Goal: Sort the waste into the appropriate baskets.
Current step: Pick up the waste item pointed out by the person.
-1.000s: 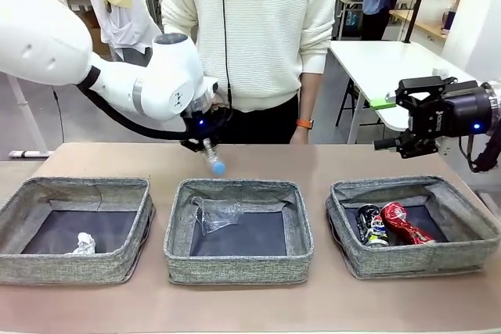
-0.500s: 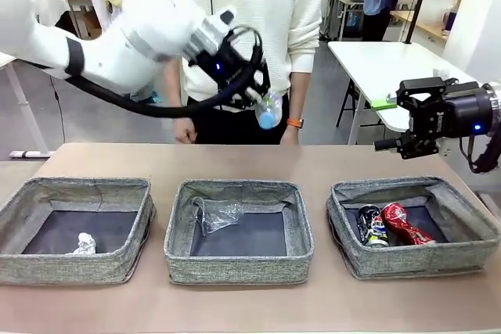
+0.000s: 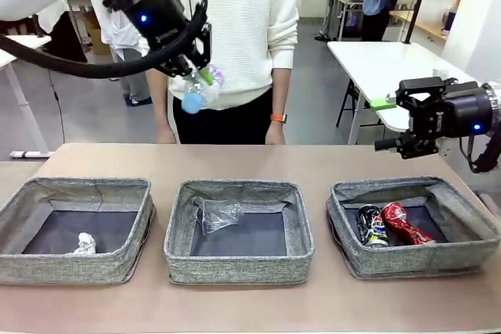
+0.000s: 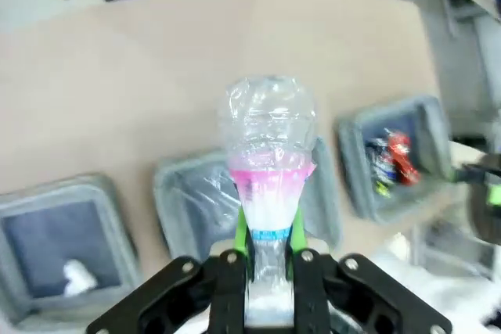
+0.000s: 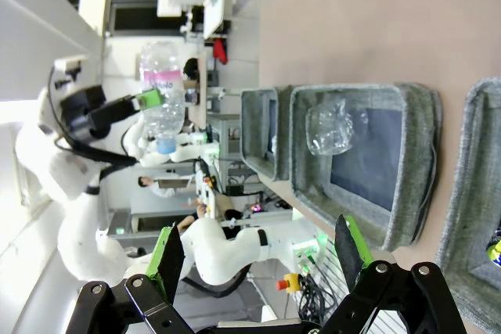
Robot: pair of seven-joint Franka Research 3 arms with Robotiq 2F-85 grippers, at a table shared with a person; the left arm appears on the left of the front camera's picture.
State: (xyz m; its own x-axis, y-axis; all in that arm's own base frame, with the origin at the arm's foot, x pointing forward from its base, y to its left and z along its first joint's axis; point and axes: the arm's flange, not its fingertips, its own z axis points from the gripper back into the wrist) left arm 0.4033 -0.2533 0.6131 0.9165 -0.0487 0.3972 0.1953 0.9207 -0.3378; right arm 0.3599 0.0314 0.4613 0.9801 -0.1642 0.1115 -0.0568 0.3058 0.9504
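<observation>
Clear bottle [image 3: 196, 90] pinched in left fingers [image 3: 205, 76] high above baskets [image 3: 239, 228]; right fingers [image 5: 166, 254] wide.

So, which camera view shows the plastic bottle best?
The left wrist view: the plastic bottle stands close and central in the left pincer. The front view shows it small and blurred; the right wrist view shows it far off.

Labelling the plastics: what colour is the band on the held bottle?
Pink, around the clear plastic bottle in the left gripper; clearest in the left wrist view.
</observation>
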